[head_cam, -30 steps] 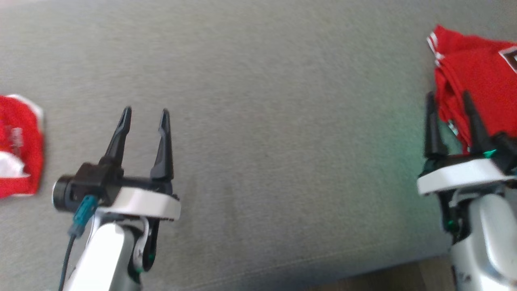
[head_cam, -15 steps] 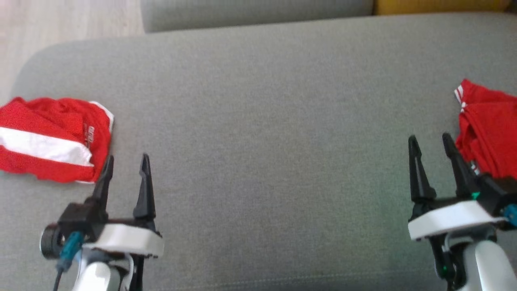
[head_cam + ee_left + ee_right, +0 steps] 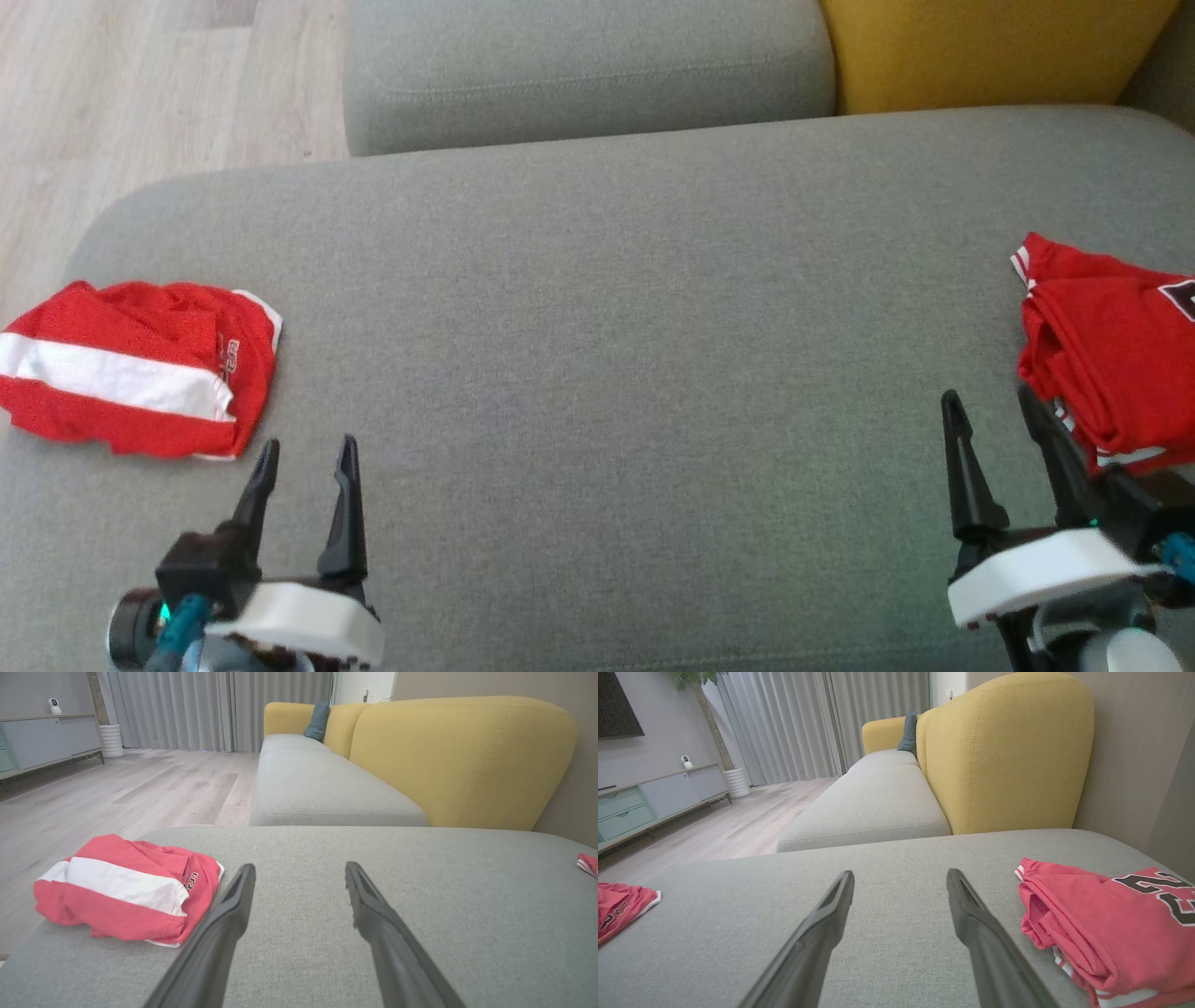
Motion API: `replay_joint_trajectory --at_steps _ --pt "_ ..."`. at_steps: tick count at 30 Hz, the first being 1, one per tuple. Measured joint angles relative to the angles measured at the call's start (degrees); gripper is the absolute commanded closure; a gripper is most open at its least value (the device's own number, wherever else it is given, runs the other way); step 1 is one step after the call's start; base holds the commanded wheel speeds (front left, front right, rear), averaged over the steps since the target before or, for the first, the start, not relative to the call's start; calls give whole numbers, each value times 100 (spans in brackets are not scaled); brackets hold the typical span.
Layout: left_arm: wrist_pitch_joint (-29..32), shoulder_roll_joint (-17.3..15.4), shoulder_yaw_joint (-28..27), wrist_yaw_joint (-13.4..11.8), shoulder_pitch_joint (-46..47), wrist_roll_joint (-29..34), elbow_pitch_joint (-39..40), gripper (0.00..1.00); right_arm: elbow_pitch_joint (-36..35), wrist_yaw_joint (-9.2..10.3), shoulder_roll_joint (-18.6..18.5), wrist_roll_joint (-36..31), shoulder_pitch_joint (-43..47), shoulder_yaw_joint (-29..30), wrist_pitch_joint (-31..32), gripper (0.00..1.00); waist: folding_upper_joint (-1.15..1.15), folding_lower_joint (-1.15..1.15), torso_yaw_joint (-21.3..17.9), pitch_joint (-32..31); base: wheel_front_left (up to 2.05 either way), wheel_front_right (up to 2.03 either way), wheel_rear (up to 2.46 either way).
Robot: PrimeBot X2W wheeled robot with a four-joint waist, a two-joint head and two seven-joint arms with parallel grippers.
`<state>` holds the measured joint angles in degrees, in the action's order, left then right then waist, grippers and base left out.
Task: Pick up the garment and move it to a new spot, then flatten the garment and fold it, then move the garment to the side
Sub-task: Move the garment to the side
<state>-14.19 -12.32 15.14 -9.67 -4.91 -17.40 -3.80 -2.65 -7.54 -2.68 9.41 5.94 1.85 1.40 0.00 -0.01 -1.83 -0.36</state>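
Jersey (image 3: 1111, 364) lies just right of wide-open right hand (image 3: 988, 395); left hand (image 3: 309, 442) equally wide.

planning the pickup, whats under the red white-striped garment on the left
The red white-striped garment lies crumpled on the grey sofa cushion, near its left edge. Its own folds hide the patch beneath, so anything under it cannot be seen.

Pretty clearly someone's living room. Big sofa (image 3: 327, 788) with grey seats and yellow backrests (image 3: 458, 760), and a teal cushion (image 3: 319, 718) at its far end. Across the wood-look floor (image 3: 140, 788) from the sofa sits a low media cabinet (image 3: 658, 798) under a wall TV (image 3: 616, 704), with long grey curtains (image 3: 210, 709) past the sofa's far end.
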Motion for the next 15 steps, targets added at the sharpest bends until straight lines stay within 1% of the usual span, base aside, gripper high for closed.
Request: replay_joint_trajectory --at_steps 15 --pt "56 -20 71 -90 -108 -42 -21 0 -210 0 8 2 105 2 172 0 0 0 -25 -103 0 0 0"
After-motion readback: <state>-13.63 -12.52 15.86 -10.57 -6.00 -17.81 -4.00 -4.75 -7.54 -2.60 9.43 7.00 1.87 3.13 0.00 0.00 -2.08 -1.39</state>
